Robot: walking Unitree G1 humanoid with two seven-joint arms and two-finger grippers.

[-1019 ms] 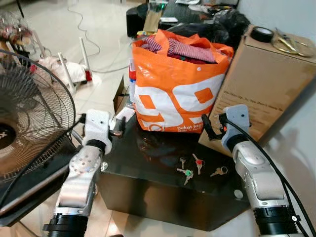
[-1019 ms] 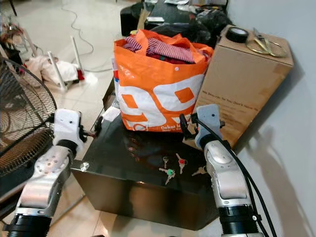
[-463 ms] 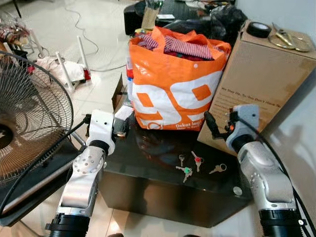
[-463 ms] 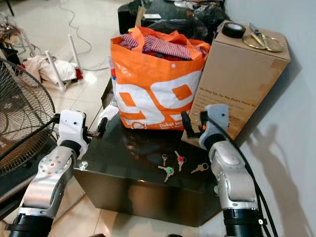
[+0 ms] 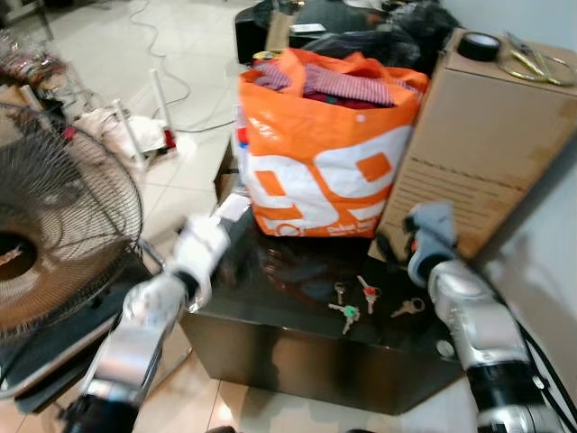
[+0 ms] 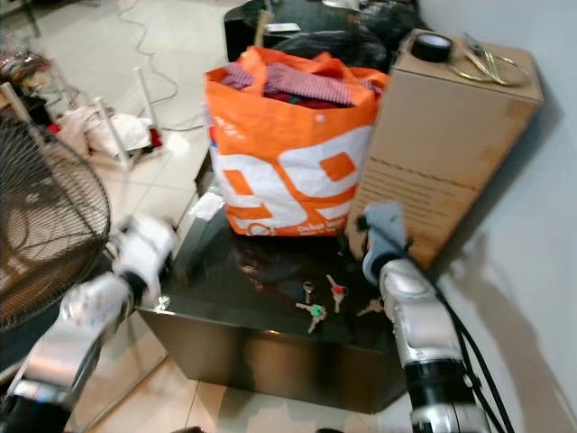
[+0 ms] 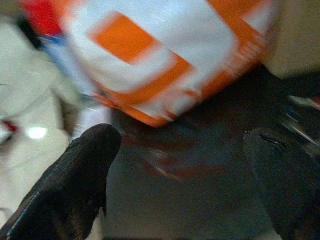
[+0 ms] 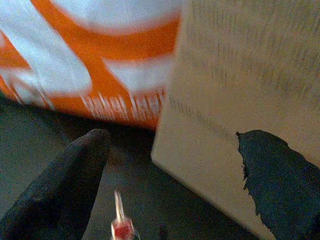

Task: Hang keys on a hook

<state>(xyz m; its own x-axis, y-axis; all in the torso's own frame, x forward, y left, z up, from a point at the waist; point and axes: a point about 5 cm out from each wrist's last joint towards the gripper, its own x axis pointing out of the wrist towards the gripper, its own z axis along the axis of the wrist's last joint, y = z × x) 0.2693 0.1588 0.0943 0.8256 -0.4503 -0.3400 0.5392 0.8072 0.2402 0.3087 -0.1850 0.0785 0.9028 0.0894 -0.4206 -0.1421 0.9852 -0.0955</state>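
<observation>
We judged ourselves at the approach step — nothing grasped yet, and no hook was visible to us. The keys (image 5: 353, 301) lay loose in a small scatter on the dark glass table (image 5: 270, 280), in front of the orange shopping bag (image 5: 325, 153) and beside the cardboard box (image 5: 487, 153). Our right gripper (image 8: 170, 185) hovered just behind them, fingers spread wide, the red-tagged key (image 8: 122, 227) on the table below, clear of the tips. Our left gripper (image 7: 180, 175) gaped empty near the table's left edge. Next, the right needed to lower and pinch one key.
</observation>
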